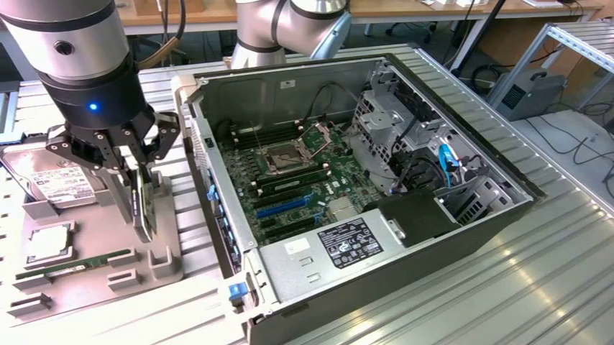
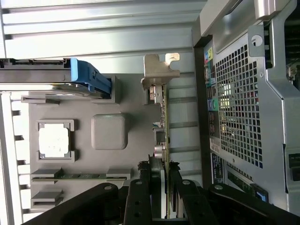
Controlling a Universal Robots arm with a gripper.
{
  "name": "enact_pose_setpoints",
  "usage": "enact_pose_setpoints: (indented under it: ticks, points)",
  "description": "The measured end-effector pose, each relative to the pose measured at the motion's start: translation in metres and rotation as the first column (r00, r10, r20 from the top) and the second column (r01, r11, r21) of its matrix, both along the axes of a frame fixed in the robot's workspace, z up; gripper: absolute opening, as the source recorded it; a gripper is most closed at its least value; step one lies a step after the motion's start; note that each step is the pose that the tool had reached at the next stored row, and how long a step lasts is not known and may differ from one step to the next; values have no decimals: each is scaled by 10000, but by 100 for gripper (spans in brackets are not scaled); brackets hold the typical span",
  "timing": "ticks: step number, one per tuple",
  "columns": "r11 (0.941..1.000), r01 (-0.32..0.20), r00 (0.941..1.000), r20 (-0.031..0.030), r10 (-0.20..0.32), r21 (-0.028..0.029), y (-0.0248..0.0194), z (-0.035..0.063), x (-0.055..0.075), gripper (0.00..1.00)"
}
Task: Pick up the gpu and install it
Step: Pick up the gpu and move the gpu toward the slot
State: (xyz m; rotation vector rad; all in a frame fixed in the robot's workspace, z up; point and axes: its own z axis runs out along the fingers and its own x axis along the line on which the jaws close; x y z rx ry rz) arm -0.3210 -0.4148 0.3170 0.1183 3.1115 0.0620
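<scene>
The end effector (image 1: 134, 171), clamped on the thin black silver-bracketed gpu card (image 2: 163, 136), should draw it straight upward, untilted, from the grey plastic tray (image 1: 163, 269).

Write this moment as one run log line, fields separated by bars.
gripper: at holder | fingers: shut on gpu | gpu: on edge, not installed | case: open

The parts tray (image 1: 96, 298) lies to the exterior view's left of the computer case (image 1: 287, 79), with the gpu (image 1: 144, 205) on edge at the tray's case side, the hard drive (image 1: 57, 183) farther left and the memory stick (image 1: 77, 264) nearest.
</scene>
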Motion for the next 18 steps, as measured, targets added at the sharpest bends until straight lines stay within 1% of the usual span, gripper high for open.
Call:
enact_pose_setpoints:
  ticks: [18]
  points:
    - [10000, 0, 10000, 0, 0, 0, 0, 64, 0, 27]
